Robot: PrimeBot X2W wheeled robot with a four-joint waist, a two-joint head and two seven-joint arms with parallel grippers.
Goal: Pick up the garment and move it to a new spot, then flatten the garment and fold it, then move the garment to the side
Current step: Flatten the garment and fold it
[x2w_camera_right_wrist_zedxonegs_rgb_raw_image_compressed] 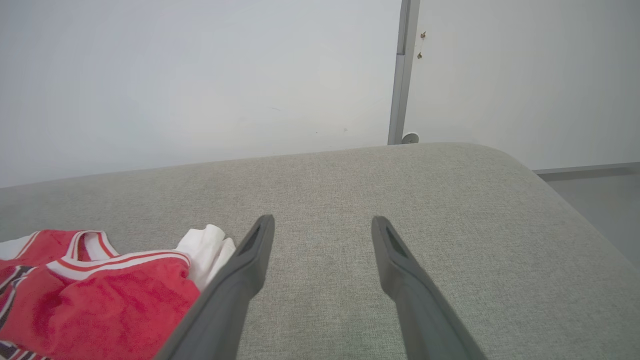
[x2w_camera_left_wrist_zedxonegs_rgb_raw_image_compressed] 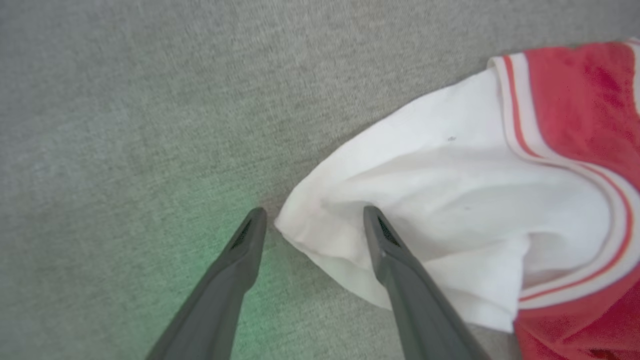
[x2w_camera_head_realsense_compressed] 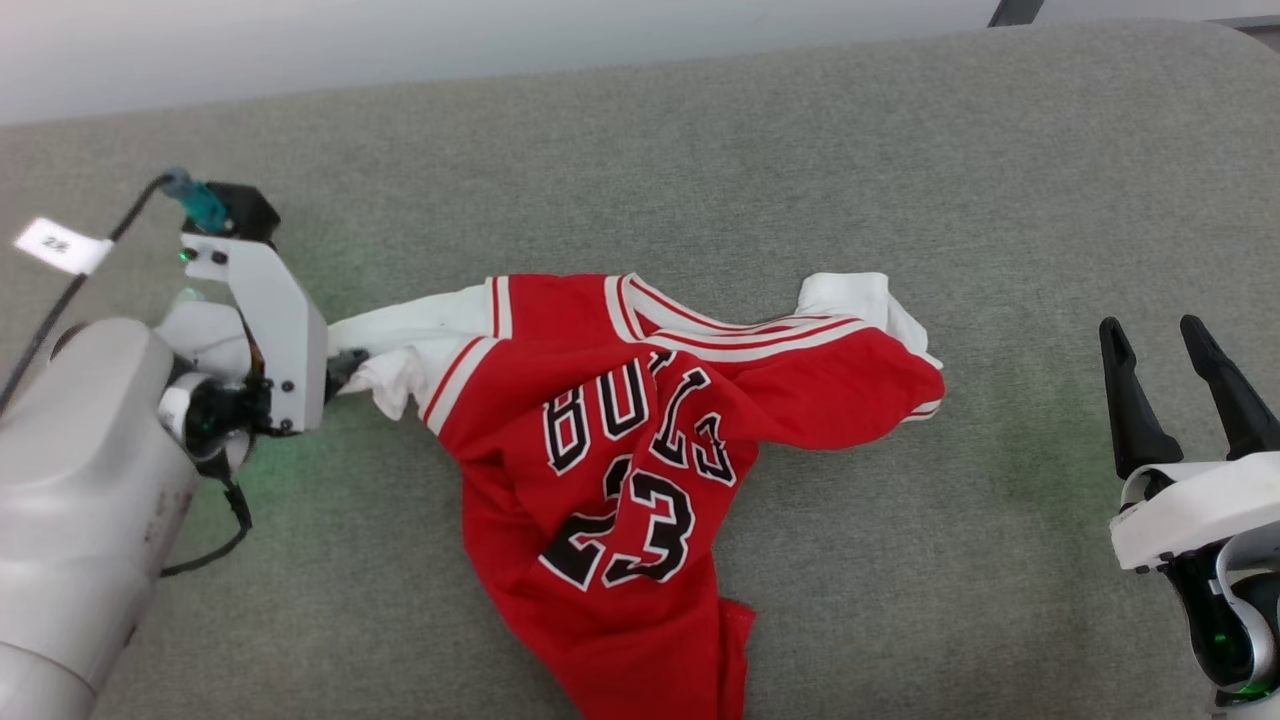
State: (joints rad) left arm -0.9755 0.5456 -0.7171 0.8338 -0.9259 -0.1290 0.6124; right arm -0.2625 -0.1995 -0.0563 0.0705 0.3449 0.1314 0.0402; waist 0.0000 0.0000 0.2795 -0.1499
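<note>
The garment [x2w_camera_head_realsense_compressed: 620, 440], a red jersey with white sleeves, striped trim, "BULLS" and 23, lies crumpled in the middle of the grey padded surface [x2w_camera_head_realsense_compressed: 700, 150]. My left gripper [x2w_camera_left_wrist_zedxonegs_rgb_raw_image_compressed: 311, 216] stands open at the garment's left white sleeve [x2w_camera_left_wrist_zedxonegs_rgb_raw_image_compressed: 440, 200]; the sleeve's corner lies between the two fingers, one finger above the cloth, the other above the bare surface. In the head view the left wrist [x2w_camera_head_realsense_compressed: 260, 320] hides most of those fingers. My right gripper [x2w_camera_head_realsense_compressed: 1160, 350] is open and empty at the lower right, well clear of the garment's right side [x2w_camera_right_wrist_zedxonegs_rgb_raw_image_compressed: 100, 295].
A white label [x2w_camera_head_realsense_compressed: 62, 245] and a black cable [x2w_camera_head_realsense_compressed: 90, 270] lie at the far left. The surface's far edge meets a pale wall [x2w_camera_right_wrist_zedxonegs_rgb_raw_image_compressed: 200, 75] with a grey post [x2w_camera_right_wrist_zedxonegs_rgb_raw_image_compressed: 402, 70]. The surface's right corner rounds off above the floor [x2w_camera_right_wrist_zedxonegs_rgb_raw_image_compressed: 600, 190].
</note>
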